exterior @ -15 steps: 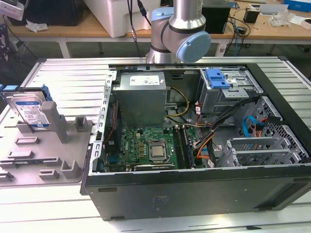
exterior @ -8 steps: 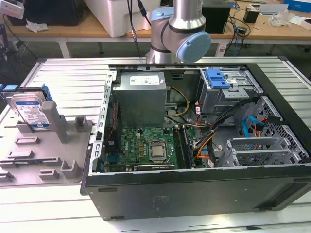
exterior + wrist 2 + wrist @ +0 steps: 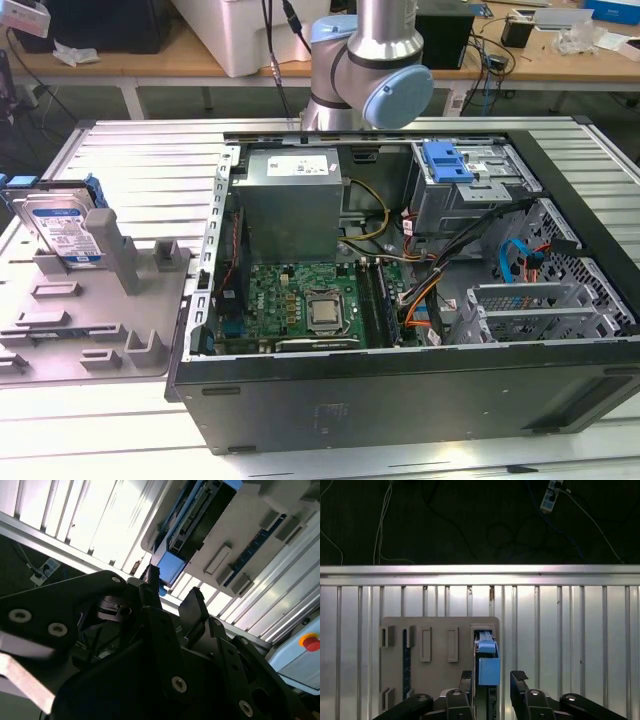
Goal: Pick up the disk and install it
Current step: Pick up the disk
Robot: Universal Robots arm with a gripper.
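The disk (image 3: 62, 228), a flat silver hard drive with a white-and-blue label and a blue plastic carrier frame, stands upright on edge in a slot of the grey moulded fixture plate (image 3: 100, 320). The plate lies on the ribbed aluminium worktop (image 3: 130, 150). In the exterior view it sits at about nine o'clock from the open black computer case (image 3: 400, 390), just off the case's side toward the exterior view's left. The black two-fingered tool (image 3: 492, 676) is partly open and holds nothing. In both wrist views it hangs above the plate, apart from it, with the disk (image 3: 487, 662) seen edge-on beneath the gap. The disk's long axis runs across the line that joins the two fingers (image 3: 519, 677), so its flat faces look toward the pads. By my reading it sits off-centre in the gap, closer to one finger. The pick-up appears not yet made, and the disk rests untouched in its slot.
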